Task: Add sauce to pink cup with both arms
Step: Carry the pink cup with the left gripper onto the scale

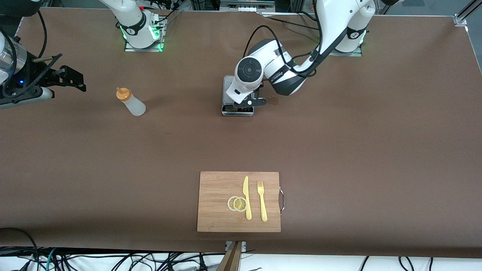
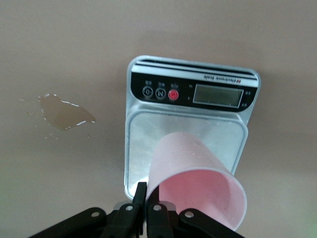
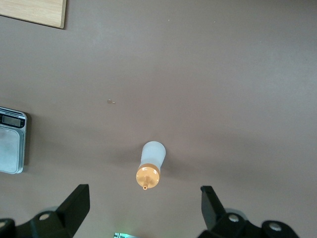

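The sauce bottle (image 1: 130,101) stands upright on the brown table toward the right arm's end; it is whitish with an orange nozzle cap. In the right wrist view the sauce bottle (image 3: 150,166) is seen from above, apart from the fingers. My right gripper (image 1: 77,81) (image 3: 143,197) hangs open beside it, holding nothing. My left gripper (image 1: 251,103) (image 2: 147,196) is shut on the rim of the pink cup (image 2: 198,183), over the plate of the grey scale (image 2: 143,129). The arm hides the cup in the front view.
The scale (image 1: 238,109) sits mid-table near the arm bases. A small wet brown spill (image 1: 273,100) (image 2: 64,111) lies beside it. A wooden cutting board (image 1: 214,199) with a yellow knife (image 1: 246,197), fork (image 1: 262,201) and lemon slices (image 1: 237,203) lies near the front edge.
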`<action>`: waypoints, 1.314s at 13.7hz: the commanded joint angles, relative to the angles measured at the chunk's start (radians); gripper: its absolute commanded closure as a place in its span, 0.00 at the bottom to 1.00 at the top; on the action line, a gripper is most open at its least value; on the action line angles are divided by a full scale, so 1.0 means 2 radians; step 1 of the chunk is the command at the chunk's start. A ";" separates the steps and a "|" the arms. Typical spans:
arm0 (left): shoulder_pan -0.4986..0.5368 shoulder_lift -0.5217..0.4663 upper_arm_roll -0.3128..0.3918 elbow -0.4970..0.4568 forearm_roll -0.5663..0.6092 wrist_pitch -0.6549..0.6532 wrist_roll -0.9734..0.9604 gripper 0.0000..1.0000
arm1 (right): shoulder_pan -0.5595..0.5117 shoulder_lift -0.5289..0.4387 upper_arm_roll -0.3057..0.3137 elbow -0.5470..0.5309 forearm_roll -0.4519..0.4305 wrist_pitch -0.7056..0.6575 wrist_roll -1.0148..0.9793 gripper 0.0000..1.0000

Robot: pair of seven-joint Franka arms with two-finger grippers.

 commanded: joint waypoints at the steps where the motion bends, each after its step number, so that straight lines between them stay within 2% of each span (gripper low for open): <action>1: -0.010 0.009 0.003 0.008 0.002 0.008 -0.007 1.00 | -0.004 -0.010 0.002 -0.010 0.000 0.001 0.003 0.00; 3: -0.011 0.015 0.003 0.008 0.002 0.014 -0.006 1.00 | -0.004 -0.010 0.002 -0.011 0.000 0.002 0.003 0.00; 4: -0.010 0.016 0.003 0.008 0.002 0.011 -0.007 0.82 | -0.004 -0.010 0.002 -0.012 0.000 0.002 0.003 0.00; 6: -0.006 0.015 0.003 0.008 -0.003 0.008 -0.008 0.01 | -0.004 -0.010 0.002 -0.012 0.000 0.003 0.003 0.00; 10: 0.004 -0.002 0.002 0.015 -0.005 -0.011 -0.006 0.00 | -0.004 -0.010 0.002 -0.012 0.000 0.003 0.003 0.00; 15: 0.047 -0.088 -0.017 0.033 -0.038 -0.115 0.001 0.00 | -0.004 -0.010 0.003 -0.012 0.000 0.005 0.003 0.00; 18: 0.091 -0.124 -0.016 0.074 -0.036 -0.175 0.005 0.00 | -0.004 -0.011 0.003 -0.012 0.000 0.004 0.003 0.00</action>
